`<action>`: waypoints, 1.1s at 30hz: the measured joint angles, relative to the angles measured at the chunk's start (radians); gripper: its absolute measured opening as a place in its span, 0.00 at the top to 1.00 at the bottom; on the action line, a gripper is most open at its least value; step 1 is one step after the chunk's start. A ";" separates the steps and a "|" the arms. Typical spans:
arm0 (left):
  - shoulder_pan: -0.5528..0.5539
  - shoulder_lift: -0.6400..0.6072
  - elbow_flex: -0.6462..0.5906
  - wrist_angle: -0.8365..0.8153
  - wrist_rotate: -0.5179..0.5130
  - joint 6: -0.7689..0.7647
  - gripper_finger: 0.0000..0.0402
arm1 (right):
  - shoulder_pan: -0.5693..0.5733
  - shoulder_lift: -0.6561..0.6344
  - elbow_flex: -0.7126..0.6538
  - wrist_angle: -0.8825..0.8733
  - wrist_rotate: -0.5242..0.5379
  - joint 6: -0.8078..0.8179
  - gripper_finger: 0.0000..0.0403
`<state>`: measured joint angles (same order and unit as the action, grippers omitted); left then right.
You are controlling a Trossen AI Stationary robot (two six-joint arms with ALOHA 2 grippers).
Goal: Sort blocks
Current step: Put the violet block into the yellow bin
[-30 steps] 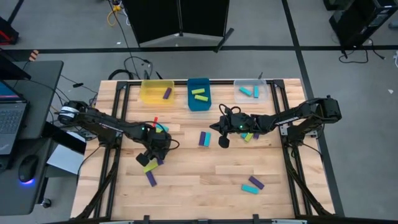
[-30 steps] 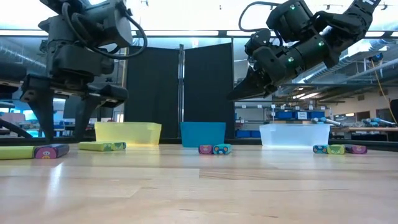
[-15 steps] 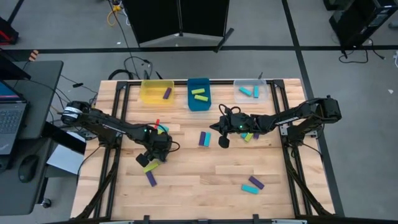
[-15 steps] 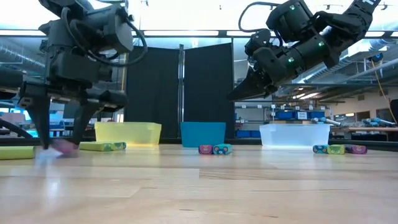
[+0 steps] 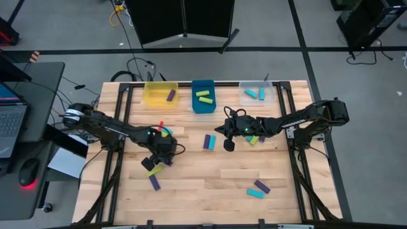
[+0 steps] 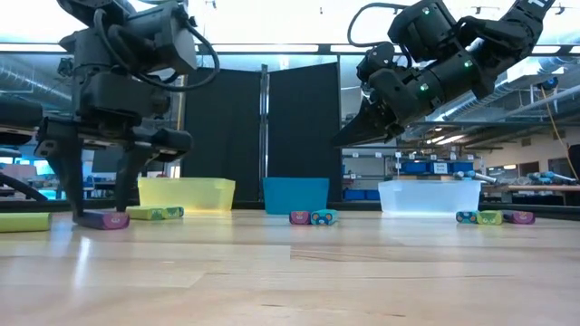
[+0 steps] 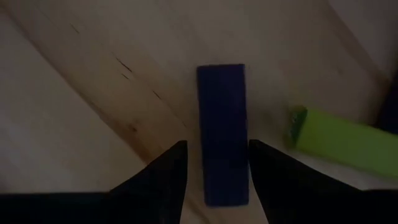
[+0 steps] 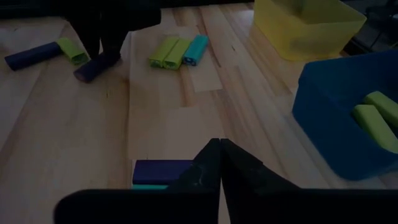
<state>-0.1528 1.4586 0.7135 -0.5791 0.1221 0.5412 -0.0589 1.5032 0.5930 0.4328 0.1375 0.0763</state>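
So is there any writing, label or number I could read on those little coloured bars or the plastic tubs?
None can be read.
The small coloured rectangular blocks carry printed patterns on their end faces: too small to read.
The yellow plastic bin shows no label.

grey floor, black partition, desk with laptop

Two black jointed arms, looping black cables, small green lights.
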 joint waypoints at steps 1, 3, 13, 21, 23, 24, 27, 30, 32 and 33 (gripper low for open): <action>0.000 0.010 0.000 0.005 0.000 -0.007 0.56 | 0.000 0.000 0.000 0.000 0.000 0.000 0.94; 0.000 0.036 0.000 0.016 0.002 -0.042 0.56 | 0.000 0.000 0.000 0.000 0.000 0.000 0.94; 0.000 0.077 0.045 -0.029 -0.034 -0.130 0.69 | 0.000 0.000 0.000 -0.001 0.000 0.000 0.96; 0.047 0.079 0.173 -0.202 -0.111 -0.150 0.75 | 0.000 0.000 0.000 0.000 0.000 0.003 0.95; 0.078 0.065 0.205 -0.218 -0.145 -0.156 0.75 | 0.000 0.000 0.000 -0.001 0.000 0.003 0.96; 0.096 0.055 0.219 -0.226 -0.161 -0.161 0.75 | 0.000 0.000 0.000 -0.001 0.000 0.003 0.96; 0.179 0.027 0.247 -0.230 -0.184 -0.221 0.75 | 0.002 0.000 0.000 -0.001 0.000 0.003 0.96; 0.298 0.014 0.278 -0.239 -0.216 -0.313 0.75 | 0.009 0.000 0.000 -0.005 0.000 0.003 0.95; 0.392 0.009 0.292 -0.242 -0.232 -0.374 0.75 | 0.015 0.000 0.000 -0.005 0.000 0.003 0.94; 0.441 0.007 0.298 -0.233 -0.232 -0.398 0.75 | 0.018 0.000 0.000 -0.005 0.000 0.003 0.94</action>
<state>0.2880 1.4652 1.0116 -0.8123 -0.1100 0.1431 -0.0413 1.5032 0.5930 0.4282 0.1375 0.0792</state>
